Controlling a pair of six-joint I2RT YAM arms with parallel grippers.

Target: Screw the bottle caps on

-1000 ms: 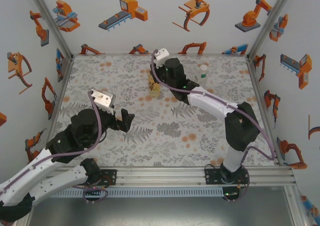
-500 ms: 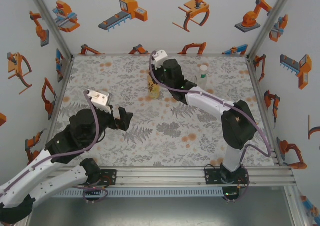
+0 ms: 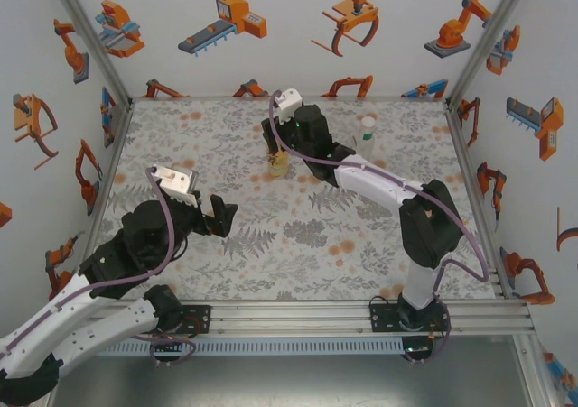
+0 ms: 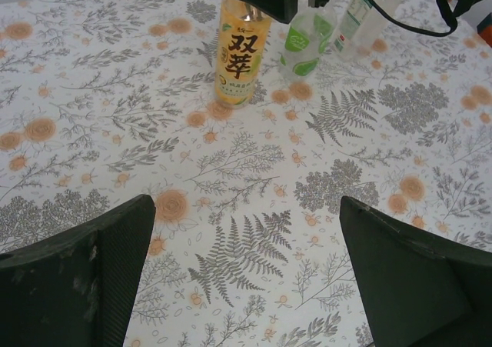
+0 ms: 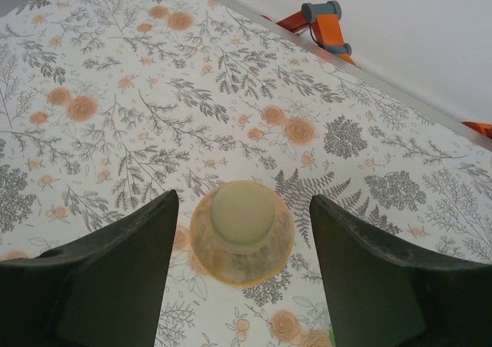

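Toward the far side of the floral table (image 3: pixel 181 136) stands the amber bottle (image 4: pixel 241 55), upright, with a yellow label printed in black characters. Seen from above in the right wrist view, its pale yellowish cap (image 5: pixel 243 215) sits on the neck, round and smooth-topped; whether it is screwed tight cannot be told. Just to the right of the amber bottle is the squat green-tinted bottle (image 4: pixel 304 47), and beyond that the slim clear bottle (image 4: pixel 357 20) with a white-green label, which wears a pale cap (image 3: pixel 368 121) of its own.

The right arm reaches across from its base to the amber bottle and its wrist hangs directly over it, pointing only slightly down. The right gripper (image 5: pixel 243 199) straddles the cap with its jaws parted, one finger on each side and a thin gap of tablecloth showing between each finger and the bottle, so it grips nothing.

The left arm is folded low, well nearer than the amber bottle and off to its left. The left gripper (image 4: pixel 246 216) faces the amber bottle with its jaws spread wide and empty.
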